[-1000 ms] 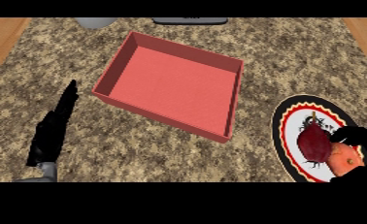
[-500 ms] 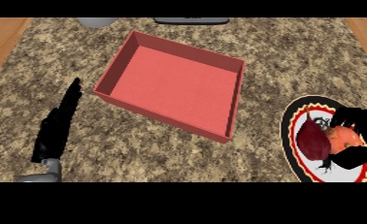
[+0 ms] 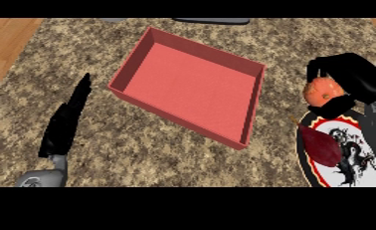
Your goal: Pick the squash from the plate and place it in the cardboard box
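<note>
I see my right black hand (image 3: 351, 77) curled around the small round orange squash (image 3: 323, 91), grasping it off the plate, just right of the open red rectangular cardboard box (image 3: 192, 85). Below it lies the round white plate with a black rim and black pattern (image 3: 345, 162), with a dark red leaf-shaped item (image 3: 320, 145) on its left part. My left black hand (image 3: 67, 117) rests left of the box, fingers straight and released, over the speckled granite counter (image 3: 140, 149).
</note>
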Motion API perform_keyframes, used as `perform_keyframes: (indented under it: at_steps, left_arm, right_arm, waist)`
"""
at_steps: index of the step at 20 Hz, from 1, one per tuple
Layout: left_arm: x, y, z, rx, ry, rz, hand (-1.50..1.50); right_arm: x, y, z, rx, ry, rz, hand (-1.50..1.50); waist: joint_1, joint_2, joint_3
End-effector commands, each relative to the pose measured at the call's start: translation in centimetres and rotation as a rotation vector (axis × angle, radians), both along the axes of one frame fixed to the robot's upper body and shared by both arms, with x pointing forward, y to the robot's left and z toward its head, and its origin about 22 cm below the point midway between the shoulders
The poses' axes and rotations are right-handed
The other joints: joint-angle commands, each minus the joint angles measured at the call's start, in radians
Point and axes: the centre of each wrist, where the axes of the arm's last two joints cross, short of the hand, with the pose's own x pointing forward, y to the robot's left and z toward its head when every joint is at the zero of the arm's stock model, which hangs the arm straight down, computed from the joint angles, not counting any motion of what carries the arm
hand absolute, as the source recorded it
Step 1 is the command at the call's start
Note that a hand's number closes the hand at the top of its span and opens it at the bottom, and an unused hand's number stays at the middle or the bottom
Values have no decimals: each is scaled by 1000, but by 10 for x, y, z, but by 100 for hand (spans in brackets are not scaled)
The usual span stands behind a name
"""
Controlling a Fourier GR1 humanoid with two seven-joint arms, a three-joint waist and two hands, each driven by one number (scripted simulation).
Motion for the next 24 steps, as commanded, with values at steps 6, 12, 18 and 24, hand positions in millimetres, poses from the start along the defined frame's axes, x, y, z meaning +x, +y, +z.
perform_keyframes:
  at_steps: [6, 12, 18, 24]
  left_arm:
    - [-15, 9, -12, -12, 14, 42, 0]
    - [-22, 11, -14, -3, 25, 47, 0]
    - [-10, 14, -4, 5, 18, 76, 0]
    - [-11, 19, -13, -8, 21, 60, 0]
  right_arm:
    - [53, 9, 49, 350, -100, 323, 150]
    - [75, 56, 81, 594, -75, 495, 150]
    - [70, 105, 111, 640, -39, 586, 150]
    - [59, 172, 140, 604, -14, 562, 150]
  waist:
    - [-45, -14, -1]
    - [-55, -17, -2]
    - [-73, -20, -2]
    - [-77, -21, -3]
